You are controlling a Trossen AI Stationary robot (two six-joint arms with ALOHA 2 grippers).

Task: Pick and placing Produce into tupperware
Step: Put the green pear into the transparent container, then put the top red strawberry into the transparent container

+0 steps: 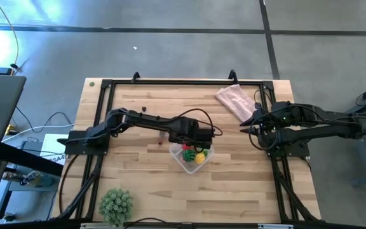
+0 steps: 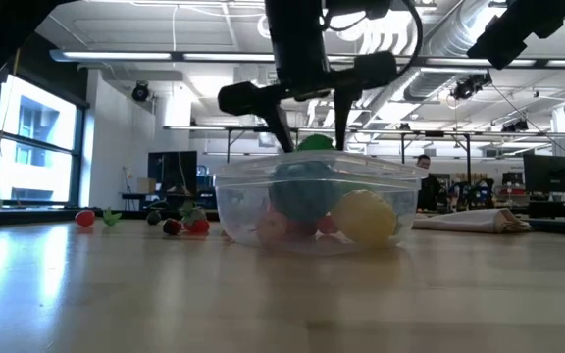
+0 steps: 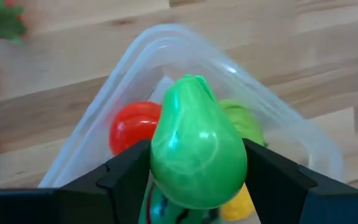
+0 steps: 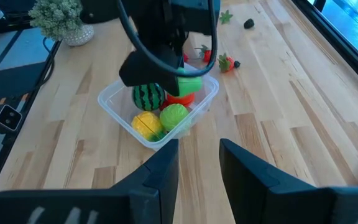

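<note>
Pale wooden table (image 1: 138, 191), open workshop behind. At frame centre, the clear tupperware (image 1: 192, 162) holds red, yellow, green and striped produce (image 4: 160, 106). The left gripper (image 3: 197, 171), jaws partly apart, grips a green pear (image 3: 197, 149) above it; the right gripper (image 4: 197, 155) stands slightly open, empty.

Being counted on the desk (image 1: 138, 191) are one clear tupperware (image 4: 112, 104), several produce pieces inside it (image 4: 169, 116), one green piece (image 3: 197, 149) over it, one pink cloth (image 1: 235, 100) and one spiky plant (image 1: 116, 203).
</note>
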